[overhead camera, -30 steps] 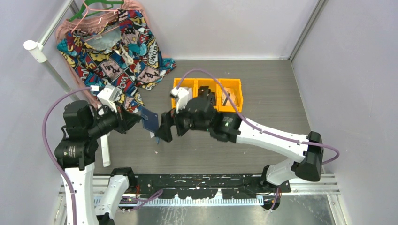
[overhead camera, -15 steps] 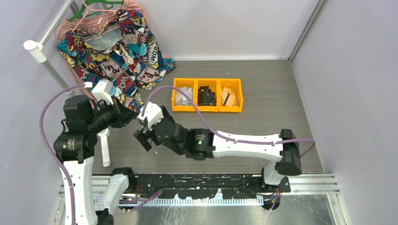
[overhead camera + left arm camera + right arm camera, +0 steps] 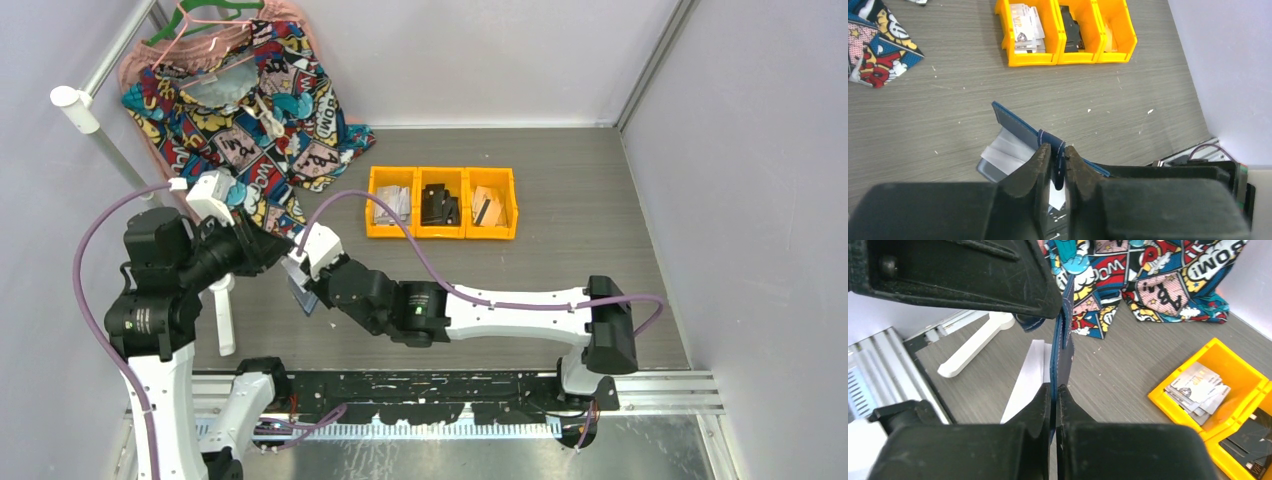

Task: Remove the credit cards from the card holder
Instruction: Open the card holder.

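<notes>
Card holder (image 3: 302, 298) hangs in the air over the near left part of the tabletop (image 3: 570, 180), pinched from two ends and well apart from the yellow bins (image 3: 441, 234) farther back. On one end, the left gripper (image 3: 1058, 162) is slightly open on the navy cover, with a small rounded blue piece, probably the snap tab, caught between its fingers. On the other end, the right gripper (image 3: 1054, 397) is closed tight, and the thin blue edge runs straight down into its jaws. The two grippers come close to each other around it. A pale strip (image 3: 1029, 375) shows beside the blue edge; I cannot tell whether it is one of the credit cards or only paper.

Judging by its look, this bifold is light, soft and limp at the fold, so it will likely sag or twist unless one cover is clamped firmly near the spine. Any cards inside should be stiff, thin and slick. The best hold is probably a flat pinch on an exposed short edge, pulled in line with the pocket. A pinch that also catches the leather would drag the whole wallet along.
</notes>
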